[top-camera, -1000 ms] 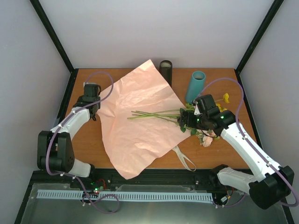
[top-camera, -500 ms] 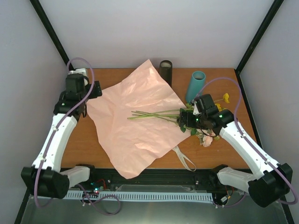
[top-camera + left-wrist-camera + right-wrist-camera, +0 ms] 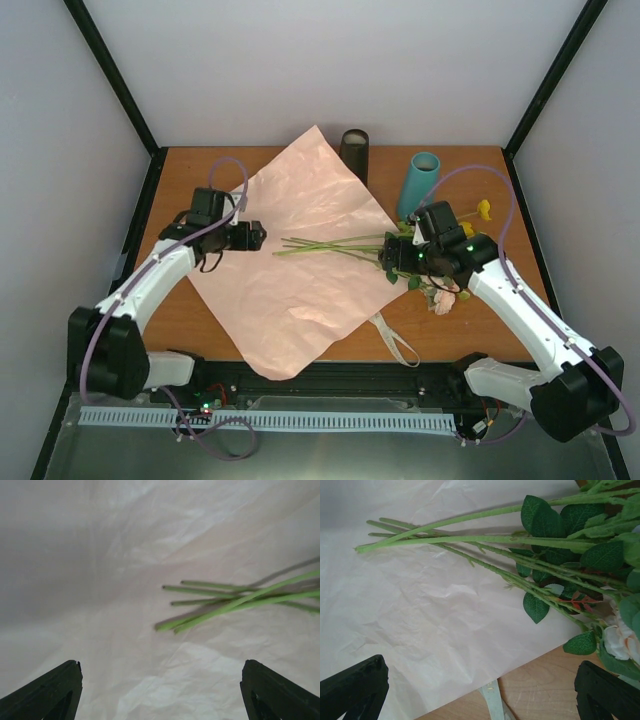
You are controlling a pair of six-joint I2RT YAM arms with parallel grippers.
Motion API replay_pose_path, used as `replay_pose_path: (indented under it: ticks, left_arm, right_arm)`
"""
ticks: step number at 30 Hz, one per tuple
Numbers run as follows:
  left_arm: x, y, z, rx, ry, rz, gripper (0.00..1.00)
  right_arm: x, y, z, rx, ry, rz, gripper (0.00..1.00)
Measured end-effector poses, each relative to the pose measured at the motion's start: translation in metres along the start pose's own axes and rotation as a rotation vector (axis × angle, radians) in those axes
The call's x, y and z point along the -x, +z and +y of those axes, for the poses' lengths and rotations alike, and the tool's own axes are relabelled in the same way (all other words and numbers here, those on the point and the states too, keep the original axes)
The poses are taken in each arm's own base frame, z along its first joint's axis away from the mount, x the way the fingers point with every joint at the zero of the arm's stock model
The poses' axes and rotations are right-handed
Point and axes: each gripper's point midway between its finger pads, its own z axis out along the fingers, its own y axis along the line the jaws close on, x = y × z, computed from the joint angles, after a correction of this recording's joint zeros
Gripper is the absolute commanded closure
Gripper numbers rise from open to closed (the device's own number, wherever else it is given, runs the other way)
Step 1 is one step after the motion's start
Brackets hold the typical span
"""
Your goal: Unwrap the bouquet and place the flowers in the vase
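The paper (image 3: 290, 280) lies spread flat on the table (image 3: 470, 165), unwrapped. The flowers (image 3: 330, 246) lie across it, cut stem ends near the sheet's middle, leaves and heads past its right edge over bare wood. The ribbon (image 3: 396, 342) lies loose by the sheet's near right edge. The left gripper (image 3: 258, 237) hovers over the paper's left part, pointing at the stem ends, fingers (image 3: 50, 695) wide apart and empty. The right gripper (image 3: 392, 256) is above the leafy part, fingers (image 3: 355, 685) also spread wide, holding nothing. The heads sit partly under that arm, so how they lie is unclear. The teal vase (image 3: 420, 185) stands just behind the leaves, a dark tube (image 3: 355, 150) to its left
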Motion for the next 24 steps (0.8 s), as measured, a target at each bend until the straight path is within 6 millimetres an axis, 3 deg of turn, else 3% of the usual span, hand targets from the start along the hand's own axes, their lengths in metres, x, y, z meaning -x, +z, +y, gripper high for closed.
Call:
replay_pose_path:
  ticks: [9,17,20,24]
  left_arm:
    - [-0.052,0.057,0.043,0.098,-0.14,0.241,0.13]
    - [-0.064,0.041,0.109,0.349,-0.307,0.268,0.02]
    - [-0.053,0.025,0.124,0.472,-0.346,0.247,0.07]
    - [-0.011,0.011,0.114,0.436,-0.347,0.128,0.11]
  right_arm:
    - [0.0,-0.008,-0.01,-0.051,0.021,-0.028,0.0]
    - [0.005,-0.026,-0.027,-0.14,0.053,-0.108,0.0]
    - [0.01,-0.038,-0.039,-0.199,0.076,-0.167,0.0]
    - [0.018,-0.051,-0.051,-0.258,0.108,-0.245,0.0]
